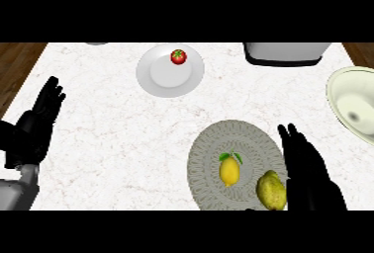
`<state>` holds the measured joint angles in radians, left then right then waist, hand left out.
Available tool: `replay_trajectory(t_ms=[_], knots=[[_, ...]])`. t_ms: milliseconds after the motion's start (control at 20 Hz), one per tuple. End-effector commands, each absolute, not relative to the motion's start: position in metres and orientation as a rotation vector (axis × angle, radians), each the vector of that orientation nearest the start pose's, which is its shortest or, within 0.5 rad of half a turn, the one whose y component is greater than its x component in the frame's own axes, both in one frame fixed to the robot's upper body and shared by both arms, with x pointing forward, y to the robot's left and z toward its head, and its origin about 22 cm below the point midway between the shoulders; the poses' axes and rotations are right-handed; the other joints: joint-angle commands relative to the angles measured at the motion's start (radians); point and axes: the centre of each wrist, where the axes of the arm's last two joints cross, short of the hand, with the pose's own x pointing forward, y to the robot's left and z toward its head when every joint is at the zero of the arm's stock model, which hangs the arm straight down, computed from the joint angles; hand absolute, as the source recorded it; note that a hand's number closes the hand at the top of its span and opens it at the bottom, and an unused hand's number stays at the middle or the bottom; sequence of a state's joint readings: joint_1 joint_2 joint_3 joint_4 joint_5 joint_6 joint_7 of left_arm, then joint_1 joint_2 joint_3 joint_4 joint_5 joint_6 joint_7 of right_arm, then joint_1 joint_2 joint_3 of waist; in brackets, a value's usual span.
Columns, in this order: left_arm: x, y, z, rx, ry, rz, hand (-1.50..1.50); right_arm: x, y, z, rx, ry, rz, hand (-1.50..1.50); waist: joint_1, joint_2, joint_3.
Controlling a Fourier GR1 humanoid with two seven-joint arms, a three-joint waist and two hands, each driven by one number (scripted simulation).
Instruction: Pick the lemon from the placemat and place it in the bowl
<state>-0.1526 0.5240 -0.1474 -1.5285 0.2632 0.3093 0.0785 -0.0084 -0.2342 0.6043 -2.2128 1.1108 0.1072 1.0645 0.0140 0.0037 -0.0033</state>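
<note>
Counter (110, 128) separates lemon (229, 171) on placemat (219, 136) from bowl (335, 96) at right edge.

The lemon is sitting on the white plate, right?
Not quite. In the head view the lemon sits on the grey placemat, beside a greenish fruit. The white plate holds only a tomato.

My yellow lemon (229, 171), green leaves attached, lies on the round grey placemat (211, 148) just left of my right hand (306, 165); the cream bowl (342, 96) stands upright beyond the fingertips, to the right.
</note>
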Motion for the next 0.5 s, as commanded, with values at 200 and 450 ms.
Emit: replay_trajectory(t_ms=[200,450], knots=[[0.275,0.300,0.063,0.323,-1.578,-0.076,0.00,0.203,-0.137,0.127,-0.937,-0.888,0.858,-1.50,0.003,0.000,0.002],[0.279,0.308,0.055,0.325,-1.568,-0.088,0.00,0.238,-0.120,0.121,-0.818,-0.826,0.930,-1.50,0.000,0.001,0.002]])
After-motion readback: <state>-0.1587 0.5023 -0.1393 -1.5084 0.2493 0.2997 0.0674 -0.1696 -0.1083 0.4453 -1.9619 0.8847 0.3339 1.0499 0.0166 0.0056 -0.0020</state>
